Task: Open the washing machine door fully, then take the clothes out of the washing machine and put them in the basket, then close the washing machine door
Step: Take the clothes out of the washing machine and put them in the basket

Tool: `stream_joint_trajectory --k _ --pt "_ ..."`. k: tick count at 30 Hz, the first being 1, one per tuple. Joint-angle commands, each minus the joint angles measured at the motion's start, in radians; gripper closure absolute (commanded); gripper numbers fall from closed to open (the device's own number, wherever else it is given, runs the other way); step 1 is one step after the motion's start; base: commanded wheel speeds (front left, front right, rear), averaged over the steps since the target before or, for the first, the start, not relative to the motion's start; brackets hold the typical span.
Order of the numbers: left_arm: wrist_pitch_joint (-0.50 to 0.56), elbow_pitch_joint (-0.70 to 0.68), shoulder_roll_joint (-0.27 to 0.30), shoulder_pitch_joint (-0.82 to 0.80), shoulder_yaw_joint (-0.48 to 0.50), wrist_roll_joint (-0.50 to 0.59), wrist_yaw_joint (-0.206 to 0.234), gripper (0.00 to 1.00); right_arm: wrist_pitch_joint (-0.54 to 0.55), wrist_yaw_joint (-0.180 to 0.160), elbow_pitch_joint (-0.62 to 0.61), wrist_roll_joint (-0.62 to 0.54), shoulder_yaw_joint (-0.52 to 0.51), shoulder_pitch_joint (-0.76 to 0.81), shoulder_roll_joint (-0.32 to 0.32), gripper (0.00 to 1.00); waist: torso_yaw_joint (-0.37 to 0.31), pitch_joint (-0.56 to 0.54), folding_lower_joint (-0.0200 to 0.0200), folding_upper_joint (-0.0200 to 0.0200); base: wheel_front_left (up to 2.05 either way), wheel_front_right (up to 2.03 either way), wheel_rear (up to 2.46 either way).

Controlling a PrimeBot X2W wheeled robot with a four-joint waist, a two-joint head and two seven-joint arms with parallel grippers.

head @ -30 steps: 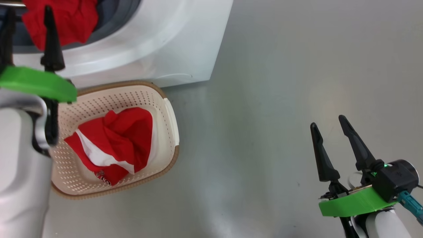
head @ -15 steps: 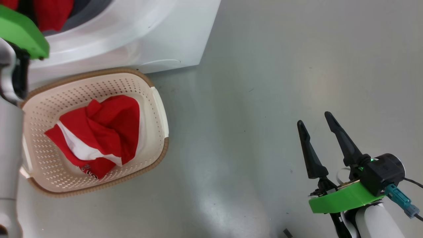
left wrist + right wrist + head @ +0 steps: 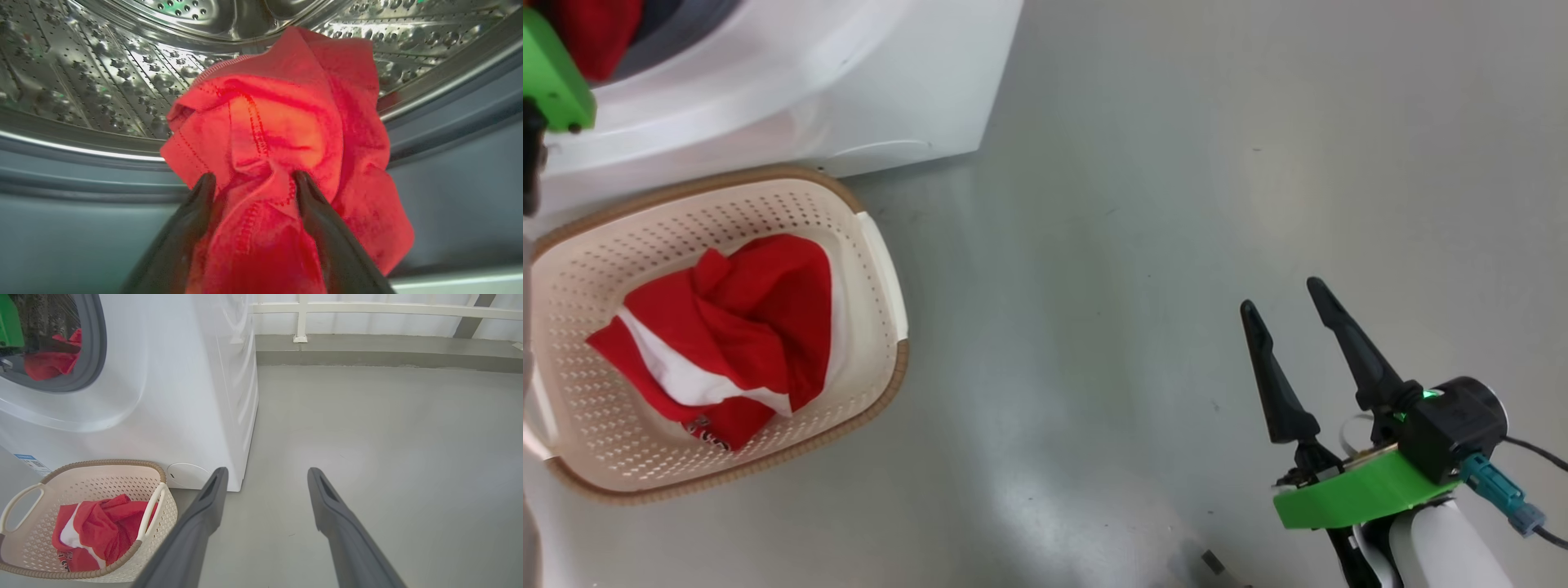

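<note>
Has the left tool (image 3: 254, 175) in the mouth of the washer (image 3: 175, 396), fingers spread wide to either side of a fold of red cloth (image 3: 278, 122), not nipping it; cloth draped from the steel drum (image 3: 102, 81) out over the grey ring (image 3: 61, 237). Holds the right tool (image 3: 1279, 294) well apart over bare grey floor (image 3: 1135, 204), likewise spread and gripping nothing. Shows a second red-and-white garment (image 3: 727, 327) bunched in the basket (image 3: 882, 278), on the floor just before the washer's front.
</note>
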Motion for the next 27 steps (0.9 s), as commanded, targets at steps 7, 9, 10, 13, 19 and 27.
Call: stream_joint_trajectory --k 7,9,10,13,19,27 --pt "0.004 0.044 0.054 -0.044 -0.005 0.004 -0.008 0.0 -0.006 0.006 -0.035 0.014 0.022 -0.011 -0.013 0.0 -0.014 0.014 0.0 0.0 0.0 0.0 0.0" --pt "0.0 0.057 0.058 -0.049 -0.016 0.012 -0.006 0.0 -0.006 0.006 -0.035 0.016 0.025 -0.01 -0.013 0.0 -0.015 0.015 0.0 0.0 0.0 0.0 0.0" --pt "-0.003 0.063 0.06 -0.051 -0.022 0.017 -0.005 0.0 -0.006 0.006 -0.035 0.017 0.026 -0.01 -0.013 0.0 -0.016 0.014 0.0 0.0 0.0 0.0 0.0" --pt "-0.005 0.081 0.061 -0.055 -0.032 0.02 -0.011 0.56 -0.006 0.006 -0.037 0.019 0.025 -0.01 -0.013 0.0 -0.014 0.014 0.0 0.0 0.0 0.0 0.0" --pt "-0.012 0.107 0.06 -0.055 -0.045 0.016 -0.038 1.0 -0.006 0.006 -0.038 0.018 0.025 -0.012 -0.013 0.0 -0.007 0.015 0.0 0.0 0.0 0.0 0.0" --pt "-0.103 0.103 0.076 -0.041 -0.054 0.013 -0.052 1.0 -0.006 0.006 -0.033 0.021 0.026 -0.017 -0.013 0.0 0.001 0.016 0.0 0.0 0.0 0.0 0.0"
